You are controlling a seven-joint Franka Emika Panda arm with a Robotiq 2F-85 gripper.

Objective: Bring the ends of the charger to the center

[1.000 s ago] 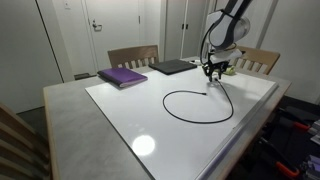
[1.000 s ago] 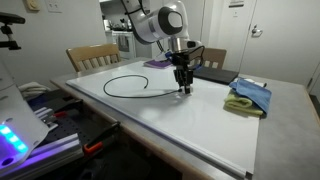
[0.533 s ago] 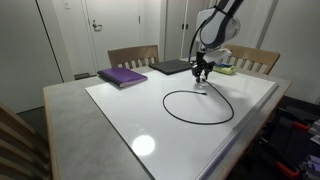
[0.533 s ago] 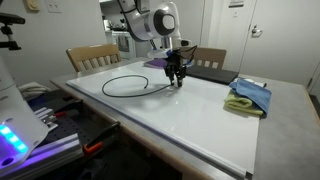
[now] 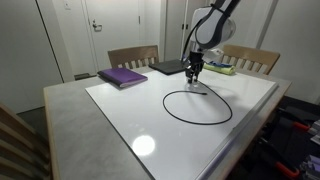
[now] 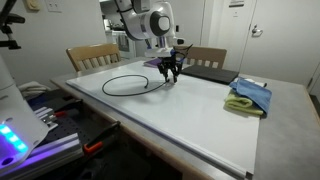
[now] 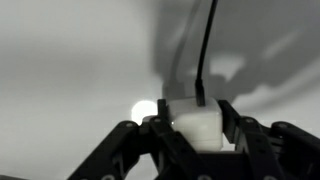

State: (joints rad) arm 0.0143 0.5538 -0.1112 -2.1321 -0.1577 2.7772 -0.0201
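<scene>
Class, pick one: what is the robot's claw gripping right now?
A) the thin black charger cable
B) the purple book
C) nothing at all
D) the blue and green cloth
A: in the wrist view the charger comes straight out of the closed claw, and in an exterior view it leads up to the claw from its loop on the white board.

White walls (image 5: pixel 55 35), closed doors (image 5: pixel 100 30); wooden chairs (image 5: pixel 133 56) behind grey table (image 5: pixel 65 125).

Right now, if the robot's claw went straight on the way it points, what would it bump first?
The gripper points down, so probably the white board, right beside the black cable it holds. Its height above that is unclear.
</scene>
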